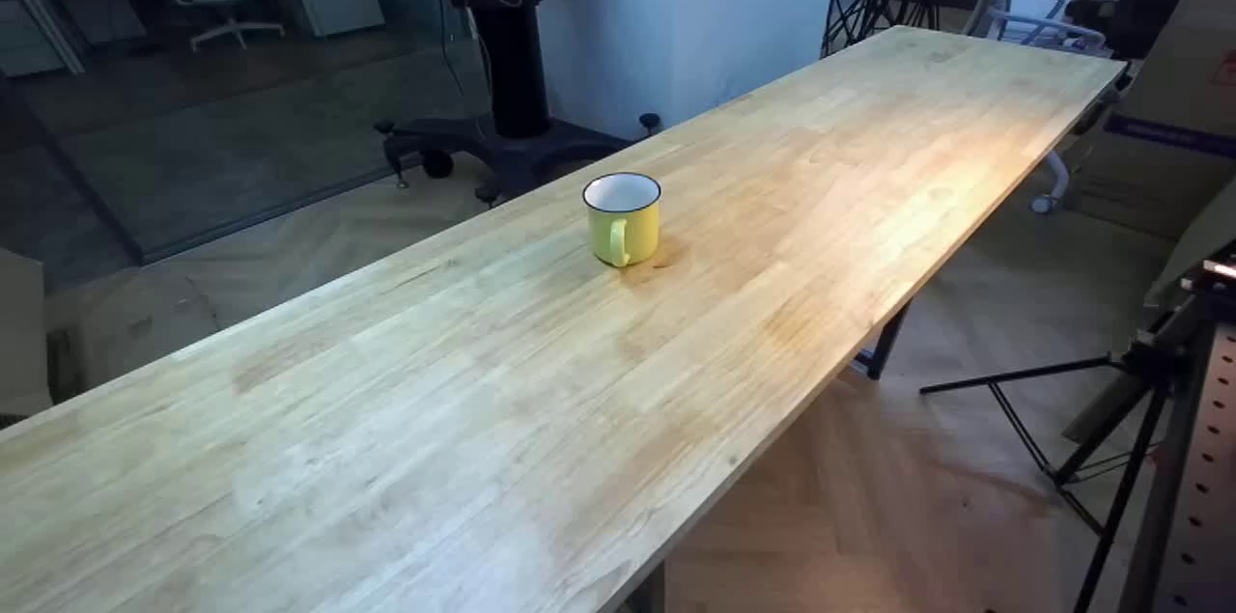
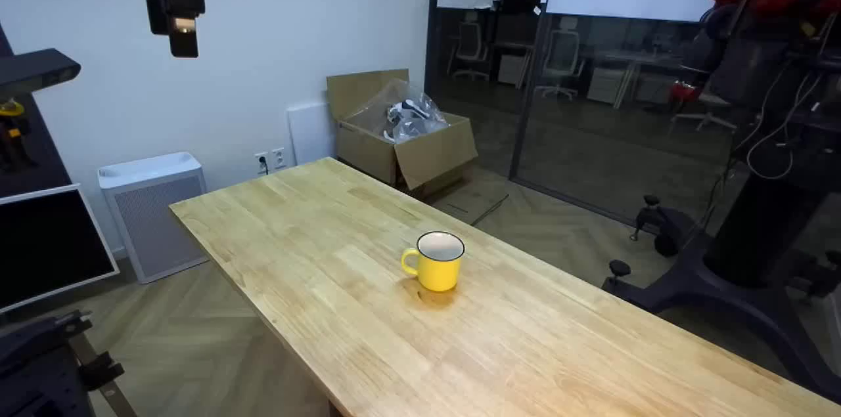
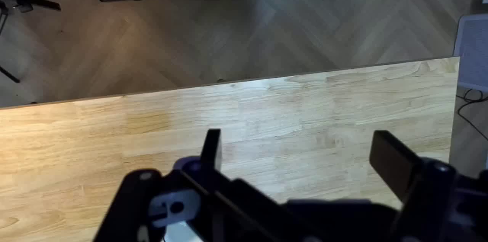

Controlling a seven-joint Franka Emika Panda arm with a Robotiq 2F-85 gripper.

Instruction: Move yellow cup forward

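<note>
The yellow cup stands upright on the long wooden table, in both exterior views (image 1: pixel 624 232) (image 2: pixel 439 272). It has a white inside and a dark rim line. Its handle shows on its near side in an exterior view and at its left in an exterior view. The gripper (image 2: pixel 183 39) hangs high above the table level, at the upper left, apart from the cup. In the wrist view the gripper (image 3: pixel 297 135) is open, with only table between its fingers. A pale patch with a dark edge behind the left finger may be the cup; it is mostly hidden.
The wooden table (image 1: pixel 463 381) has a long edge over the floor. Beyond it are an open cardboard box (image 2: pixel 368 148), a white air purifier (image 2: pixel 158 213), a black wheeled stand (image 1: pixel 517 82) and a tripod (image 1: pixel 1149 362).
</note>
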